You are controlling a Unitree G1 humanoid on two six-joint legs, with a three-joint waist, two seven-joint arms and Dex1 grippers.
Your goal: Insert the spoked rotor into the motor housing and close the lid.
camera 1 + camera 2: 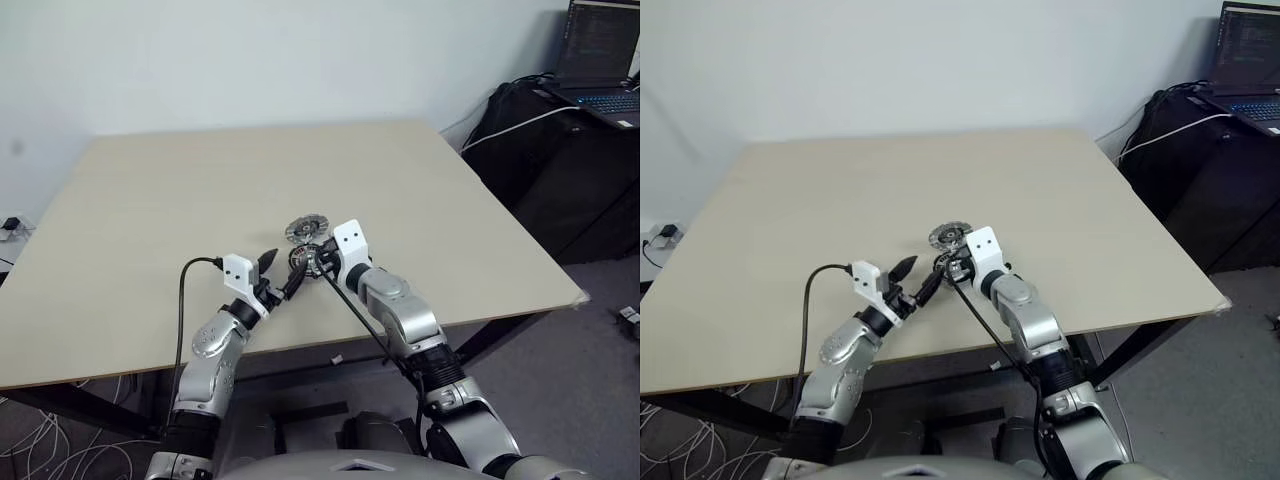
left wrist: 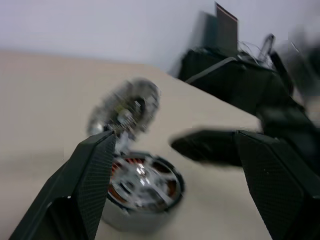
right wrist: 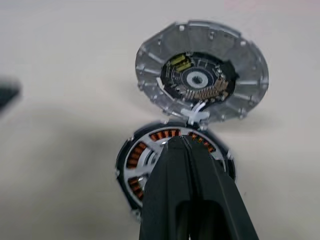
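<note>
The motor housing (image 3: 125, 172) lies on the table near its front edge, copper windings showing inside its dark rim. The spoked rotor (image 3: 146, 160) sits inside it, silver spokes over the windings. The lid (image 3: 245, 65), a silver disc, stands tilted up just behind the housing and joins it at the rim. My right gripper (image 3: 181, 141) is shut, empty, its tips right over the rotor's face. My left gripper (image 2: 175, 140) is open and level, both fingers short of the housing (image 2: 120, 220), close beside it. The head view shows both grippers meeting at the housing (image 1: 300, 258) below the lid (image 1: 307, 228).
The pale wooden table (image 1: 200, 200) spreads wide behind and to both sides of the parts. Its front edge (image 1: 300, 350) runs just under my forearms. A black stand with a laptop (image 1: 600, 60) is off the table's far right corner.
</note>
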